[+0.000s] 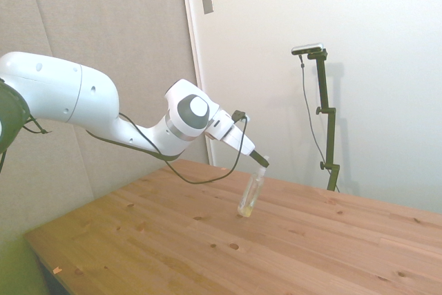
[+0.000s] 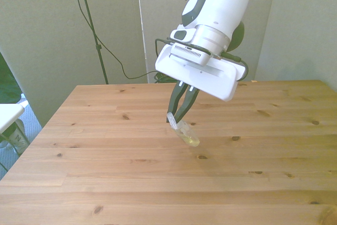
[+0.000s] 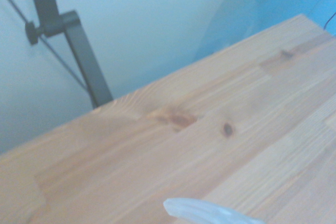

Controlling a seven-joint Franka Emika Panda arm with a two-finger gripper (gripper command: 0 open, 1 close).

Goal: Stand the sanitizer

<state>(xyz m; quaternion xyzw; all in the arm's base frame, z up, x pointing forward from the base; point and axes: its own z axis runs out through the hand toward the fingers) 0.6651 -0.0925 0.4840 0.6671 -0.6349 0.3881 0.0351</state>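
Wooden worktop (image 1: 207,240) in front of pale walls has the sanitizer (image 1: 251,195) above it near its middle, tilted, base off the wood, pale yellow liquid pooled at the bottom. Pincer (image 2: 175,118) is clamped on its top end; wrist view shows only a blurred clear sliver (image 3: 210,213).

Side view off one side of the wooden table (image 1: 207,246), arm entering from frame left, front view facing the arm at upper middle, both set back, sharing the tabletop, wrist view close, blurred, over bare boards
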